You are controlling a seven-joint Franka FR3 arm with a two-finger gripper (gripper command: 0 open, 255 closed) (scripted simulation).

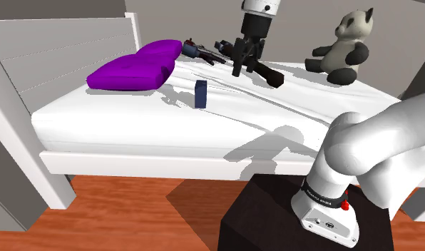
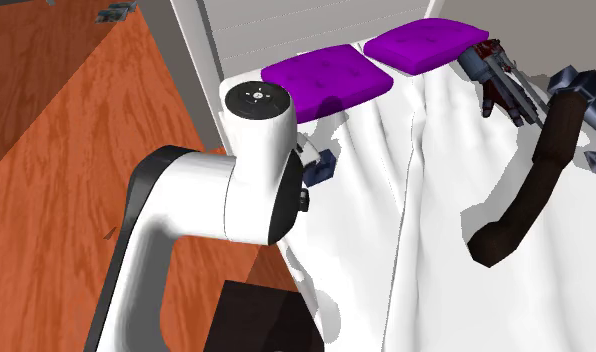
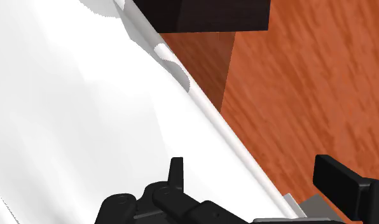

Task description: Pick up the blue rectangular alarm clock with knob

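My end effector hangs over the bed, fingers spread apart and pinching nothing. The dark blue alarm clock stands upright on the white sheet, near the purple pillows and farther from the bed's front edge than I am. A toy panda sits well apart.

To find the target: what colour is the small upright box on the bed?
Dark blue; the alarm clock shows best in the shoulder view.

No legible txt, labels or nos.; tiny white lettering on arm's dark band, illegible.
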